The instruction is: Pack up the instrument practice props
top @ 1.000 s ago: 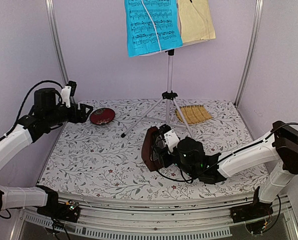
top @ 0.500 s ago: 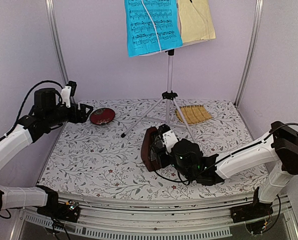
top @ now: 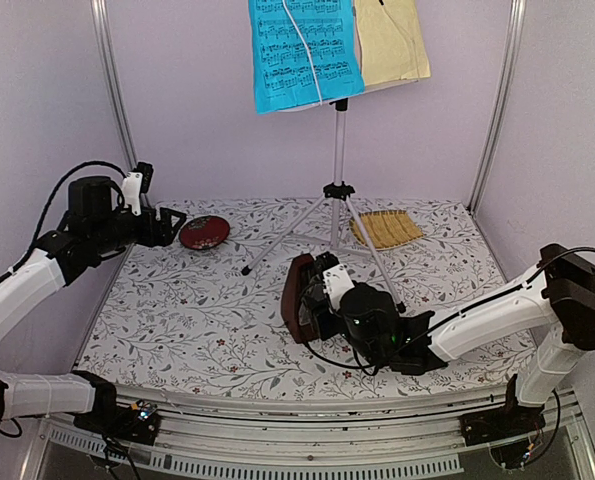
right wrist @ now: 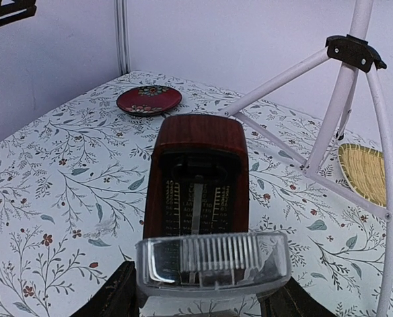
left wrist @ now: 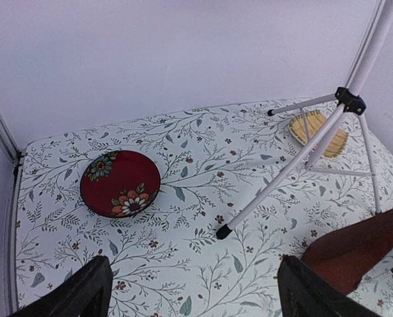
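The metronome (right wrist: 196,152) is standing upright mid-frame on the counter (right wrist: 51,198), front facing the right pincer (right wrist: 199,294), whose fingers are gripping a clear plastic cover.

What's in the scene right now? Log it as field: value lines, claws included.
music stand: upright on its tripod, back middle
sheets: blue sheet and pale-yellow sheet, side by side on the stand's desk
metronome: dark red-brown, upright, in front of the stand's legs
right claw: gripping a clear plastic cover at the metronome's front
left claw: open, empty, facing the red floral plate
woven yellow mat: flat, right of the stand's legs
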You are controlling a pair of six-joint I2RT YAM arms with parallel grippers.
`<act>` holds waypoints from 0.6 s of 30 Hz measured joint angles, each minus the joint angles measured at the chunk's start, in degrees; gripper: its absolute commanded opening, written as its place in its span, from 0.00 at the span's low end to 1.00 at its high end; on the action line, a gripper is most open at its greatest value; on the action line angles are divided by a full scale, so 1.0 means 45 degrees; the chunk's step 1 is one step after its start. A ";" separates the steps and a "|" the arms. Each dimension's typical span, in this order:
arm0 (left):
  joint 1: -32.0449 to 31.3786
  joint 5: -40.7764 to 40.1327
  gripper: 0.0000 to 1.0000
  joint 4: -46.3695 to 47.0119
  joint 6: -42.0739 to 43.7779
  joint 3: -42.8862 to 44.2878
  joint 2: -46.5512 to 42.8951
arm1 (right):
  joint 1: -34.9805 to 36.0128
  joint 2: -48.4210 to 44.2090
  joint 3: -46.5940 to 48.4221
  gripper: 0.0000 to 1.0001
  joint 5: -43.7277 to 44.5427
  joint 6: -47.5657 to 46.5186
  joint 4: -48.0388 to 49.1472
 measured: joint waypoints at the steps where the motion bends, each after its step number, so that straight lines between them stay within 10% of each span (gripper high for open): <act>1: 0.0000 0.0010 0.89 0.0000 0.0000 0.0000 0.0000 | 0.0044 -0.0015 0.0000 0.50 0.0044 0.0024 -0.0024; 18: 0.0000 0.0199 0.89 0.0000 -0.0005 0.0000 0.0000 | 0.0155 0.0000 0.0432 0.50 0.0627 0.0384 -0.0296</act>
